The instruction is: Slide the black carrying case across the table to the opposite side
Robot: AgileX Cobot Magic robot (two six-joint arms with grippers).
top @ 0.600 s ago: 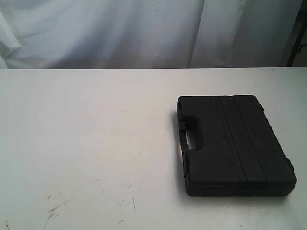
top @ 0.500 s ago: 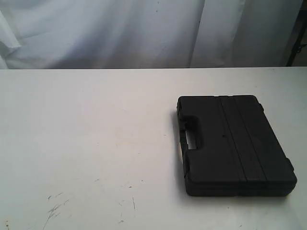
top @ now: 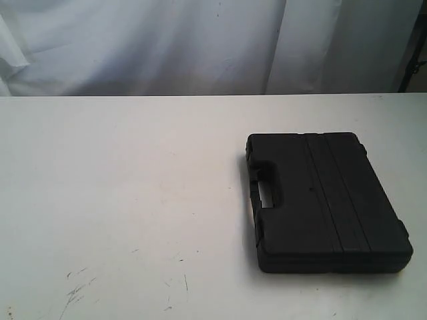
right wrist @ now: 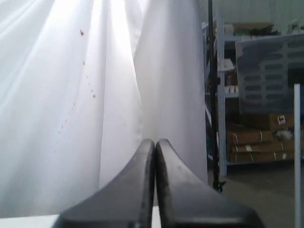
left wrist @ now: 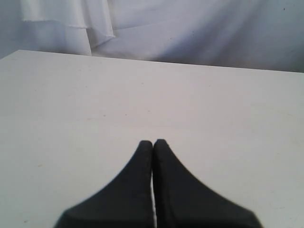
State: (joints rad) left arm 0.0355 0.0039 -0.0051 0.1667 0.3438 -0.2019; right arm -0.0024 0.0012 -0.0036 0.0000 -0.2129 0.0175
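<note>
A: Where is the black carrying case?

B: Flat on the white table, in the right half of the exterior view, nearer the front edge than the curtain; its handle faces the middle of the table; a few dark scuff marks lie well apart from it, at the front left.

A: And the left gripper?

B: Clenched on nothing; its two black fingers press tip to tip; it hangs over bare tabletop and points toward the curtain.

A: The right gripper?

B: Clenched as well and empty, fingers touching along their length; it faces the curtain, with metal shelving and cardboard boxes off to one side; only a sliver of table shows beneath it.

A: So how does the case sit against the jaws?

B: Apart from both; nothing touches it in the exterior view; each wrist view shows only table or curtain ahead of the fingertips; which way the case lies from either pair I cannot tell.
</note>
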